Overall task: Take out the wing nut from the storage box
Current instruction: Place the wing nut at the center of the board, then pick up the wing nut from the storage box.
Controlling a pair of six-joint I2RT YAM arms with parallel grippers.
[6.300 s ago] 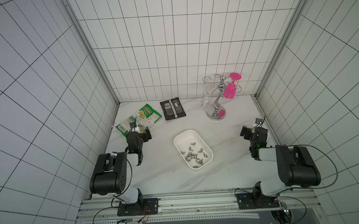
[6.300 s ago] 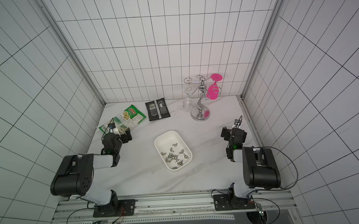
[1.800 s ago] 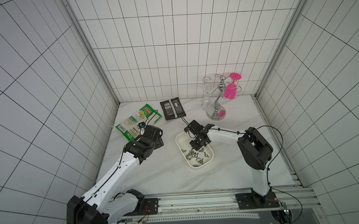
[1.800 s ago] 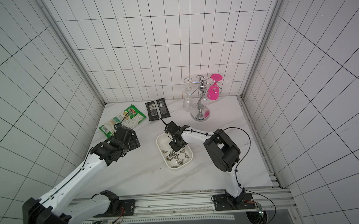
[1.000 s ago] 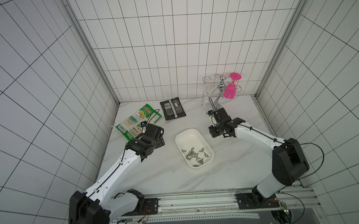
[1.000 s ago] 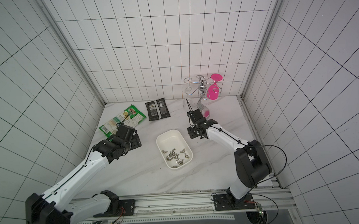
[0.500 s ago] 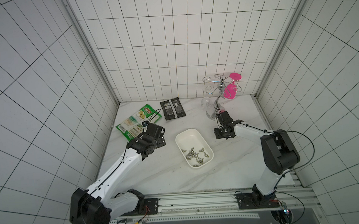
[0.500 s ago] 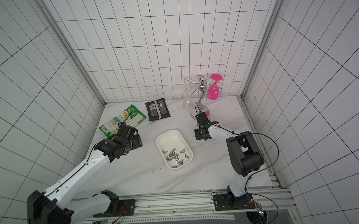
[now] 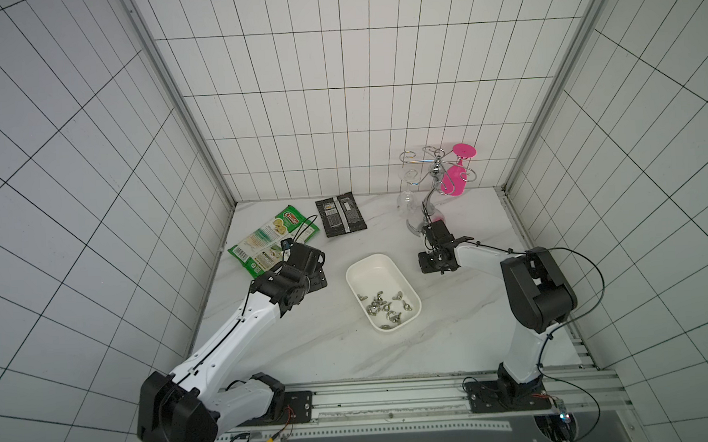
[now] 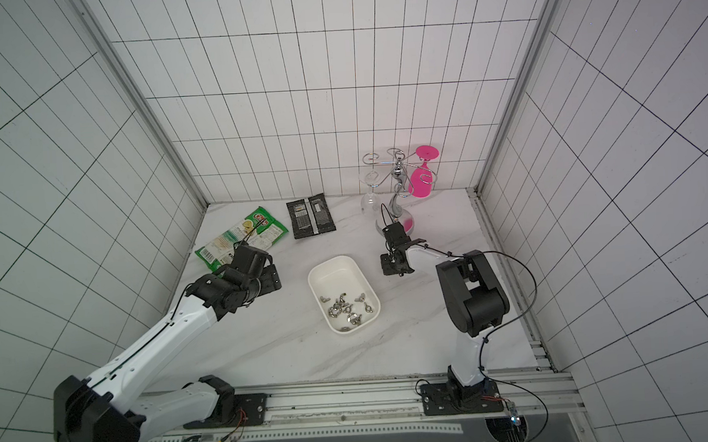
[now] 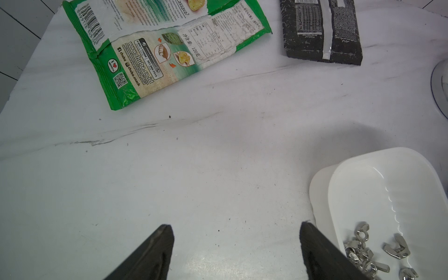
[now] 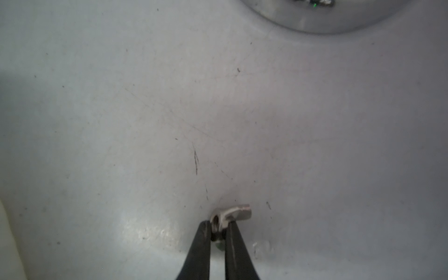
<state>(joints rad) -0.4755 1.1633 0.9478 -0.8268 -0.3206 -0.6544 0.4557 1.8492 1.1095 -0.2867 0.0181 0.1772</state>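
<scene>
The right fingers [image 12: 203, 244] are closed on a single wing nut [image 12: 230, 214], pinching its round hub between their tips so that one flat wing sticks out sideways past them. The nut is outside the storage box [image 9: 372, 275], low over the bare counter [image 9: 308, 341] between the box and the chrome foot of the glass rack [image 9: 435, 176]. I cannot tell whether it touches the surface. The left fingers [image 11: 155, 252] stand wide apart with nothing between them, hovering over the counter just beside the box's rim. The other wing nuts [image 9: 384, 307] lie heaped at the near end of the box. The held piece looks like plain bright metal, so I judge it to be stiff, very light for these fingers, not fragile, and smooth enough to be slippery. Its small size and uneven shape are the difficulty, since a pinch on the rounded hub gives little contact and the nut could swivel or squirt out. The flat faces of the two wings would probably offer a surer hold, or the hub taken squarely with a wing on either side. Once set down it should stay put and not roll, as the wings would stop it.
</scene>
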